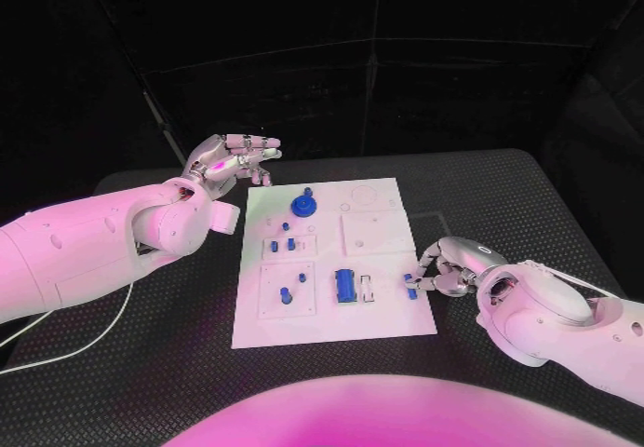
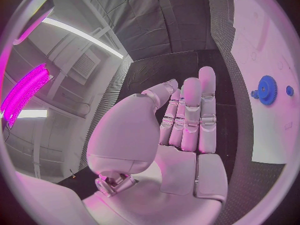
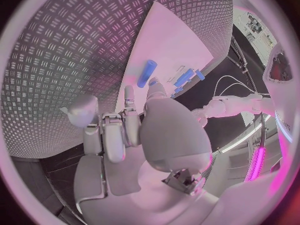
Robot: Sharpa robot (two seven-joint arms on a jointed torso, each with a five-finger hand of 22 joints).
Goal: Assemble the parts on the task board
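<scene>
The white task board [image 1: 382, 200] lies in the middle of the table. On it are a blue gear [image 1: 304, 204], several small blue pegs [image 1: 274, 247] and a blue cylinder [image 1: 345, 284]. My right hand [image 1: 449, 265] sits at the board's right edge with its fingers curled, and thumb and a finger pinch a small blue part [image 1: 410, 277]. In the right wrist view the thumb tip [image 3: 156, 89] meets that part, with the cylinder [image 3: 147, 73] farther off. My left hand [image 1: 235, 158] hovers off the board's far left corner, fingers [image 2: 190, 110] straight and holding nothing, with the gear [image 2: 267, 89] off to its side.
The black ribbed table [image 1: 537, 214] surrounds the board on all sides. A white cable [image 1: 81, 345] trails over the table under my left arm. Dark curtain walls close off the back.
</scene>
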